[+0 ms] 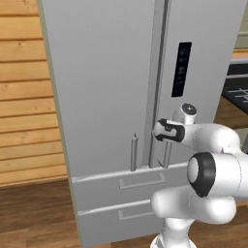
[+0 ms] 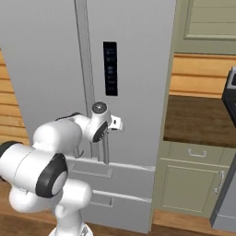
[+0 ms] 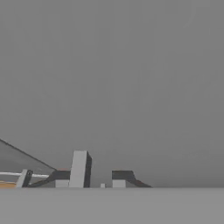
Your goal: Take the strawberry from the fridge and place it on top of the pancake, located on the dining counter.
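The tall light grey fridge (image 1: 106, 87) fills the view, both double doors closed. My gripper (image 1: 163, 131) is pressed against the right door at the top of its vertical bar handle (image 1: 167, 156) and is open around that handle. In the hand view the gripper (image 3: 89, 183) faces the flat grey door, and the handle (image 3: 78, 168) rises between the dark fingertips (image 3: 124, 176). In the right base view the hand sits just above the same handle (image 2: 105, 150). The strawberry is hidden behind the closed doors. The pancake and the dining counter are out of view.
The left door's handle (image 1: 134, 152) stands close beside the right one. Two lower drawers (image 1: 140, 183) lie beneath the doors. A wooden plank wall (image 1: 24, 97) is to the left. A pale green cabinet (image 2: 193, 184) with a dark top stands to the right.
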